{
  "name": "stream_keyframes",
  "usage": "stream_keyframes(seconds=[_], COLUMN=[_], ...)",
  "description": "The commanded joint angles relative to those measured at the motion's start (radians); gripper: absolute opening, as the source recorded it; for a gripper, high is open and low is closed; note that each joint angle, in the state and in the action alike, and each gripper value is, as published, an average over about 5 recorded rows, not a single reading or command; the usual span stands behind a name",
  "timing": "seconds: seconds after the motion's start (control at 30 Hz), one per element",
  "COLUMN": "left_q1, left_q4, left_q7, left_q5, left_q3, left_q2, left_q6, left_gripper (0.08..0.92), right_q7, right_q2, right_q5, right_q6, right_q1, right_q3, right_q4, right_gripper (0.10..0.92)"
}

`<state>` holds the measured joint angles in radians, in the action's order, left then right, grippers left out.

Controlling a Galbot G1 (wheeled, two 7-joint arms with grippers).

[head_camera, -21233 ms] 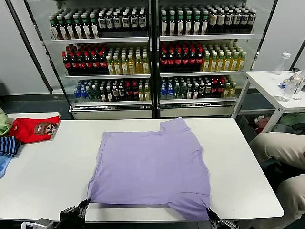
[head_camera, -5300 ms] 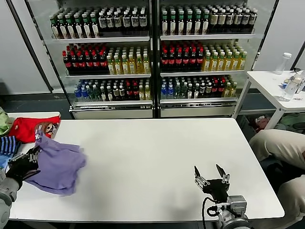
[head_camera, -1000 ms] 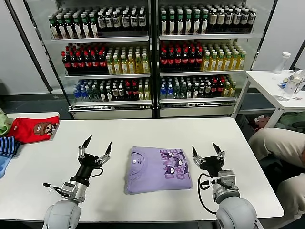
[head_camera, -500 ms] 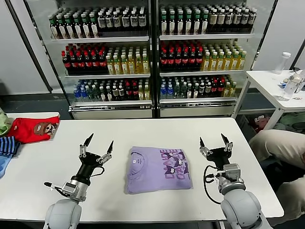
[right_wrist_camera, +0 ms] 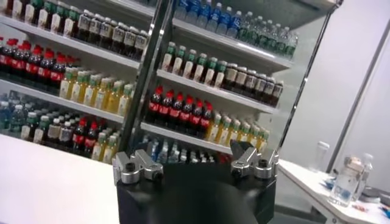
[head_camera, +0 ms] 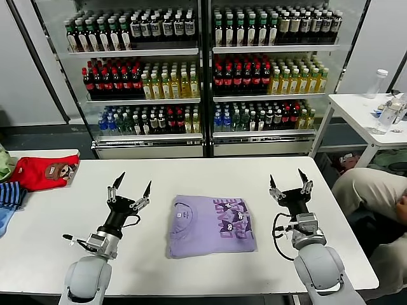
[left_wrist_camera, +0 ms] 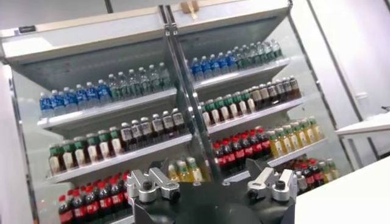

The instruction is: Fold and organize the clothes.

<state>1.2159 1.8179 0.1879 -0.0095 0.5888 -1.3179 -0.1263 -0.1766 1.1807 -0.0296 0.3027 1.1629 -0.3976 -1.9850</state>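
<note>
The lavender t-shirt (head_camera: 212, 225) lies folded into a neat rectangle at the middle of the white table (head_camera: 191, 175), with its dark printed graphic and neck label facing up. My left gripper (head_camera: 133, 186) is raised to the left of the shirt, open and empty, fingers pointing up. My right gripper (head_camera: 290, 182) is raised to the right of the shirt, open and empty. Both are clear of the cloth. The wrist views show only each gripper's own spread fingers (left_wrist_camera: 150, 184) (right_wrist_camera: 136, 165) against the drink coolers; the shirt is out of those views.
A red garment with a cartoon face (head_camera: 46, 171) and a blue striped garment (head_camera: 9, 196) lie at the table's far left. Glass-door drink coolers (head_camera: 203, 76) stand behind the table. A small white side table (head_camera: 375, 114) and a seated person (head_camera: 375, 197) are at the right.
The shirt went from spread flat, to bunched at the left, to folded at the centre. In the last second both open grippers have risen, the right one also moving away from the shirt.
</note>
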Motion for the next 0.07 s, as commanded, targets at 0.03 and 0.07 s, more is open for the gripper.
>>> stream_keyframes(seconds=[0.03,0.07], left_q1=[-0.095,-0.096], left_q4=[-0.101,-0.102], left_q7=[-0.093,-0.095], left_q5=[-0.001,0.0], left_q3=[-0.016,-0.018], left_q2=[0.009,0.009], left_q6=[0.063,0.064], left_gripper=[0.823,0.823], right_q7=[0.018,0.018], right_q2=[0.008,0.008], right_q5=[0.057,0.057], right_q6=[-0.053,-0.053], right_q1=[-0.024,-0.024], right_q3=[-0.005,-0.006], right_q4=[0.079,0.08], right_gripper=[0.823,0.823])
